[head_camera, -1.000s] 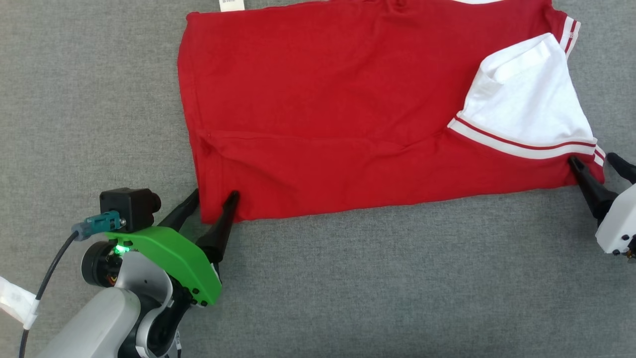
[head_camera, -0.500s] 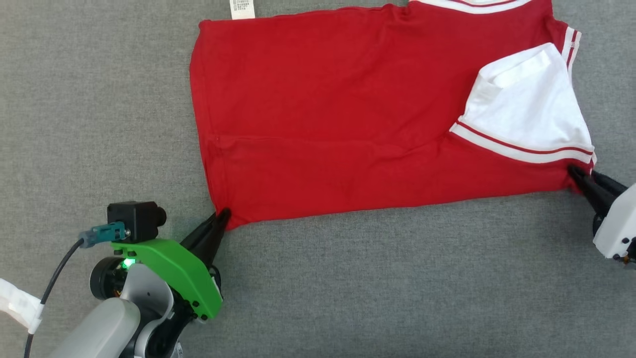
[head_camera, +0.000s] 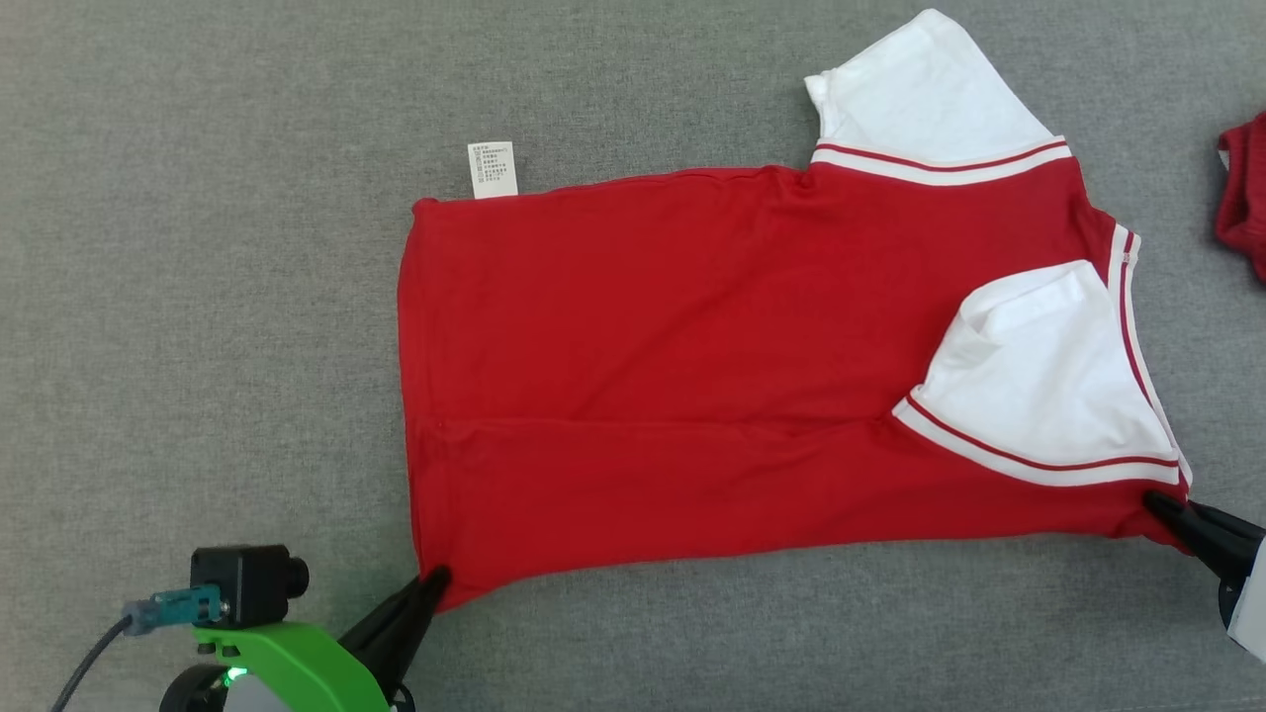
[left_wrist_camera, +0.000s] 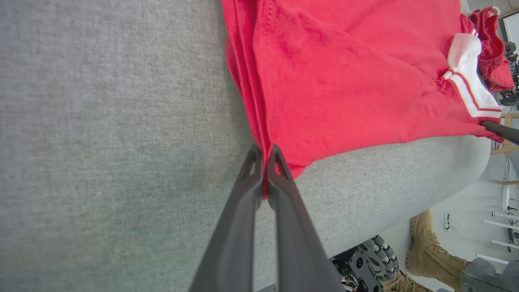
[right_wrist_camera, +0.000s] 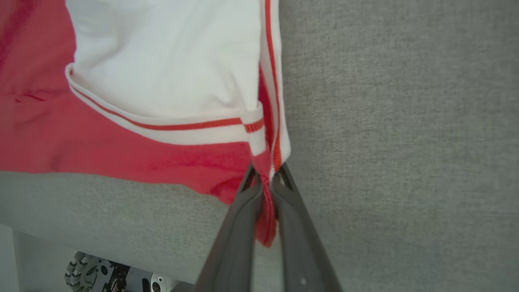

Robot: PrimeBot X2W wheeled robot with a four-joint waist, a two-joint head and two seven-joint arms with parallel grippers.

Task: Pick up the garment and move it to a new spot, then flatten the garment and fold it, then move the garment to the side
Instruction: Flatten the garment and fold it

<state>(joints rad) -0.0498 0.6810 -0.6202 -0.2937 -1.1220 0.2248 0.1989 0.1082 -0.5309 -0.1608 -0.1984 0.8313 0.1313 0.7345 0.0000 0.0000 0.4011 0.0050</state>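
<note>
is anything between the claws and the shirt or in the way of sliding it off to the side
Nothing between them: the left claw and right claw are each shut on a near corner of the shirt. A bunched red cloth lies off to its right and could block a move that way.

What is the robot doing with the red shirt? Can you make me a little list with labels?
garment: red shirt, spread mostly flat on the gray surface
near sleeve: white, folded in over the red body
far sleeve: white, sticking out at the far edge
tag: small white tag poking out at the far edge
left gripper: shut on the shirt's near left corner
right gripper: shut on the shirt's near right corner
also there: second red cloth at the right edge
</note>
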